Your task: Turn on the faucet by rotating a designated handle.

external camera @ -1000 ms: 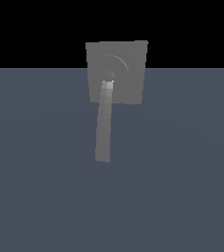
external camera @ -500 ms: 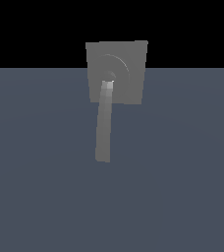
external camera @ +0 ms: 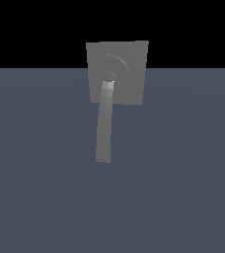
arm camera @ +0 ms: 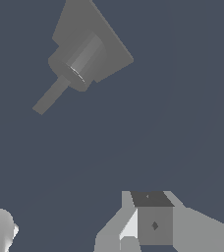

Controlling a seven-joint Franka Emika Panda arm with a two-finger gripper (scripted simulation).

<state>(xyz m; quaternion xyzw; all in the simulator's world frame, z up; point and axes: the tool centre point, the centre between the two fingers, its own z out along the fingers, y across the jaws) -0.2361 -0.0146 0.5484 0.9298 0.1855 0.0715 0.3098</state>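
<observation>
One handle is seen hanging from the faucet, well apart from the tool; whether it is parted cannot be told

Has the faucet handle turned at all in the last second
No. In the exterior view the handle hangs down from the round disc at the same angle against the square plate as before, its tip at the same spot on the floor.

Exterior view: faucet plate at the far edge of the floor, upright; handle projects from the central disc toward the camera, bending slightly to the exterior view's left. Wrist view: faucet well apart from the gripper, handle extending beyond the plate
</observation>
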